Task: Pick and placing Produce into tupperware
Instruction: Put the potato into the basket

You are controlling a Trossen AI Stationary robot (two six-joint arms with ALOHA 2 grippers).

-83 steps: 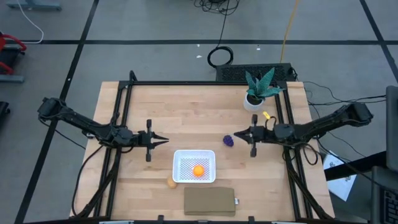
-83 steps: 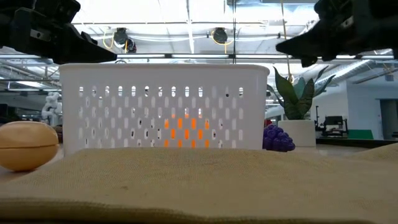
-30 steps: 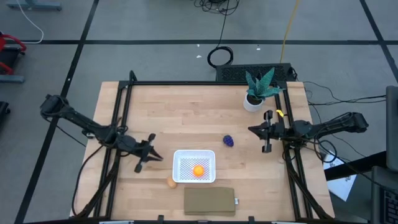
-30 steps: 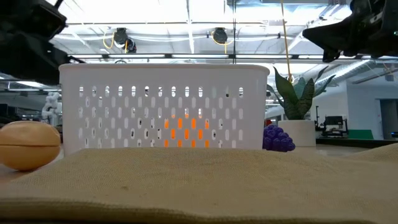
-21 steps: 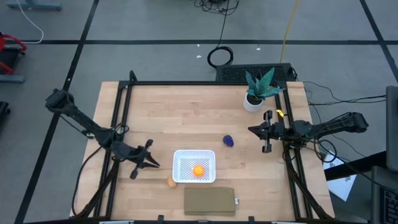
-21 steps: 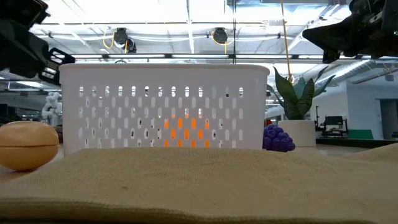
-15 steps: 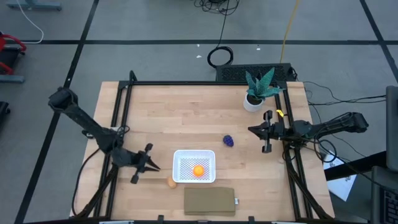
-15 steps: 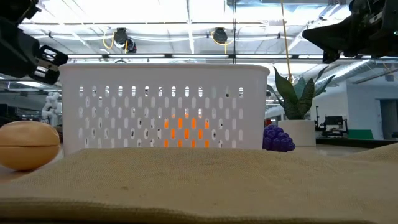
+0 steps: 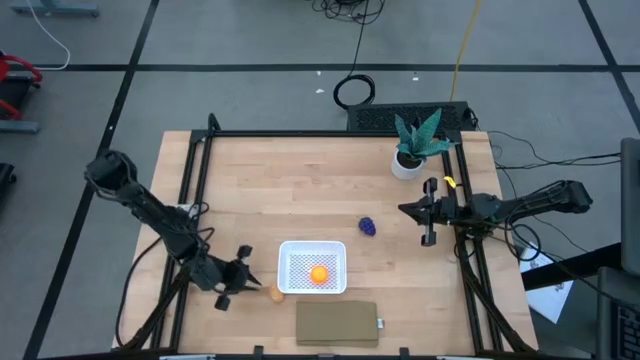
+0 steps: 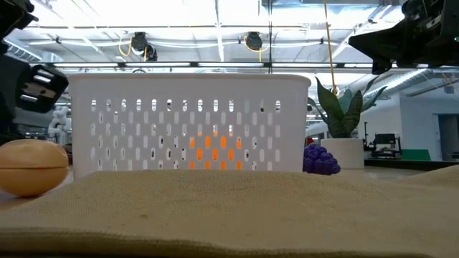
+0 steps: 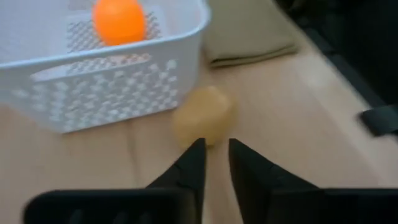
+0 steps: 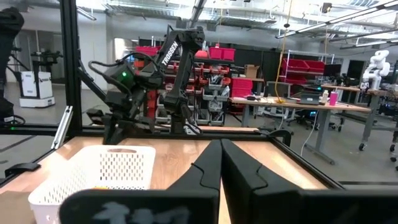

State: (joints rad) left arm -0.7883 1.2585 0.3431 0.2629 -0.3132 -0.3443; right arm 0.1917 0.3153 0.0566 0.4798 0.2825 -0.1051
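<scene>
The white container near the tabletop's front edge held the orange piece. The tan piece lay beside it, before the left gripper's slightly parted, empty jaws. The right gripper's jaws were closed.

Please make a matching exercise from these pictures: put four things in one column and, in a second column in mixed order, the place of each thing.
Things:
1. orange piece
2. tan piece
3. purple piece
4. left tool

Places:
A. on the table beside the white container's corner, outside it
B. on the table between the container and the right tool
C. inside the container
D. close to the tan piece, pointing at it

Pairs: 1-C, 2-A, 3-B, 4-D
</scene>
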